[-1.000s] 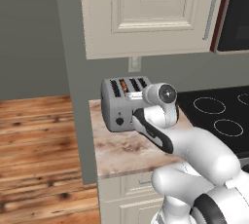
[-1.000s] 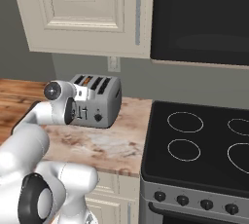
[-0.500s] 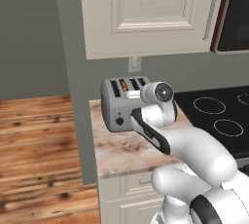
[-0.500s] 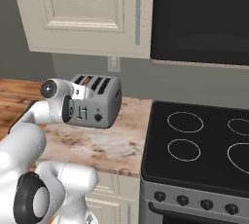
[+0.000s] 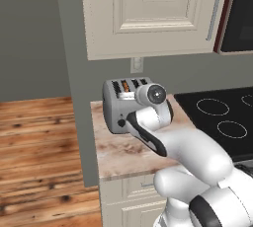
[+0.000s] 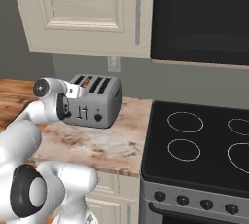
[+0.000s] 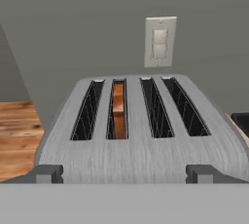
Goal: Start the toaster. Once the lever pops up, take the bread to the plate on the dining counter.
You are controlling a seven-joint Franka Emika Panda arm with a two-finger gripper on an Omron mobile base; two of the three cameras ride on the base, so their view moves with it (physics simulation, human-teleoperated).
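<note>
The grey-silver toaster (image 5: 118, 106) (image 6: 96, 103) (image 7: 136, 145) stands on the narrow marbled counter (image 5: 123, 147) against the wall. The bread (image 7: 117, 108) (image 5: 125, 86) (image 6: 86, 81) sits low in the second slot from the left in the hand view, and the other slots are bare. My gripper (image 7: 124, 174) hovers at the toaster's front top edge, looking along its top. It is open, its fingertips (image 7: 46, 173) far apart, with nothing between them. My wrist covers part of the toaster's front in the left base view. The plate and the dining counter are out of view.
A black cooktop (image 5: 222, 117) (image 6: 204, 140) adjoins the counter on the right. Cream upper cabinets (image 5: 148, 14) and a dark microwave (image 6: 199, 18) hang above. A wall outlet (image 7: 159, 40) is behind the toaster. Wooden floor (image 5: 39, 142) lies beyond the counter's left end.
My hand has drifted a little to the left across the toaster's front, staying open. The toaster and the bread have not moved.
</note>
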